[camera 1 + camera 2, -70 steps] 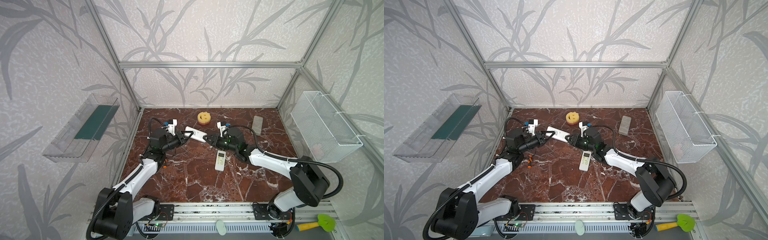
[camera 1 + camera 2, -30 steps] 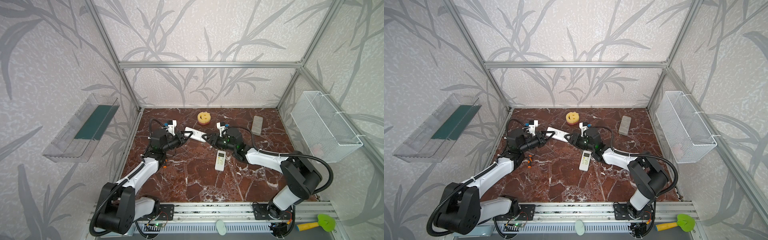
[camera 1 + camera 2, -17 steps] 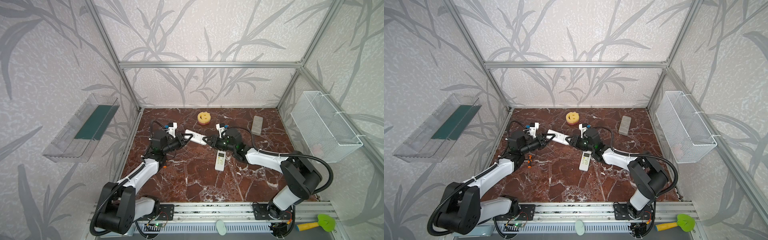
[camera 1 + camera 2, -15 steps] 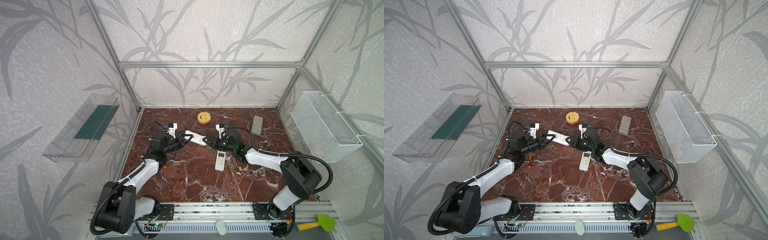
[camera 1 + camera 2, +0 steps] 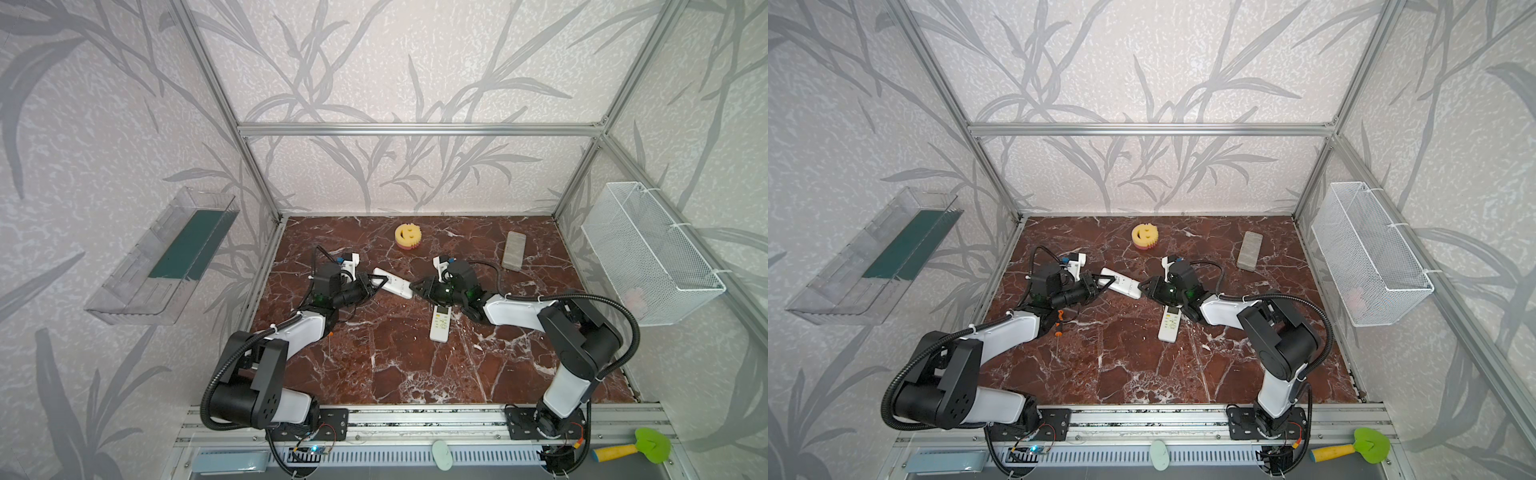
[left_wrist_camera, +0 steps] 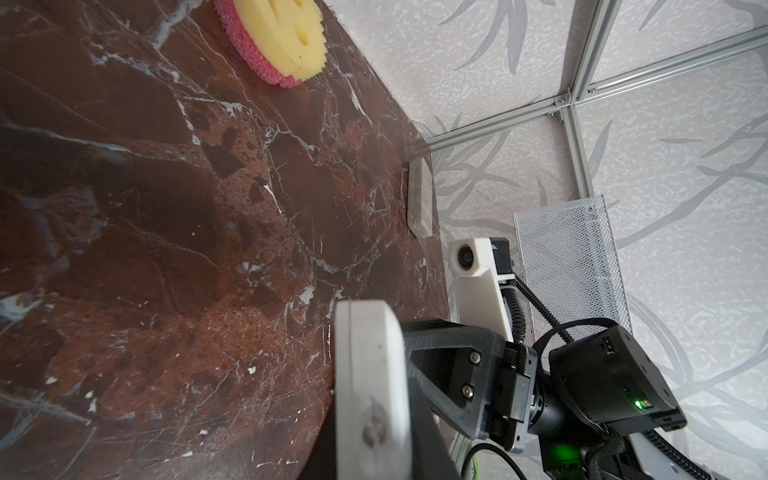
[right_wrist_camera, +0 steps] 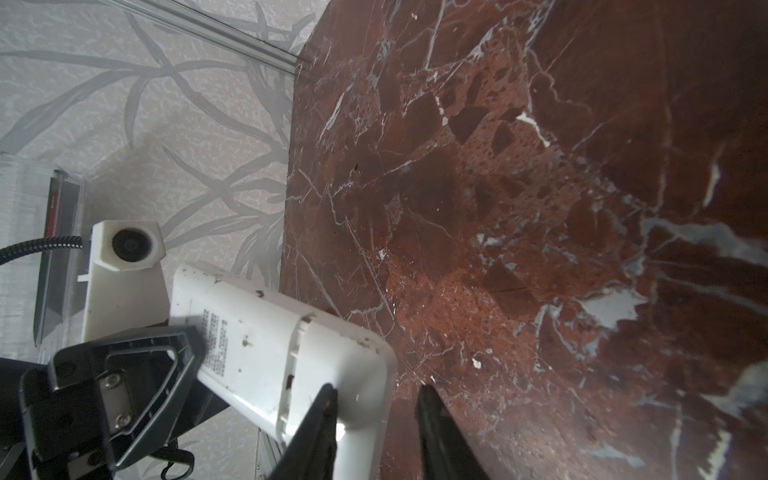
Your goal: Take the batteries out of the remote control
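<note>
Right wrist: remote label unreadable

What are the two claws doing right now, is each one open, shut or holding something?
Left gripper: shut on one end of the white remote control, lifted off the table.
Right gripper: fingertips at the back of the remote's other end; whether they grip it cannot be told.

Right tool narrower on remote

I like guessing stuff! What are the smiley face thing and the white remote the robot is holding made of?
The smiley face looks like soft sponge: yellow foam with tiny holes, and a rough pink layer underneath. The remote looks like hard, smooth white plastic, scuffed and speckled, with a moulded seam across its back.
</note>
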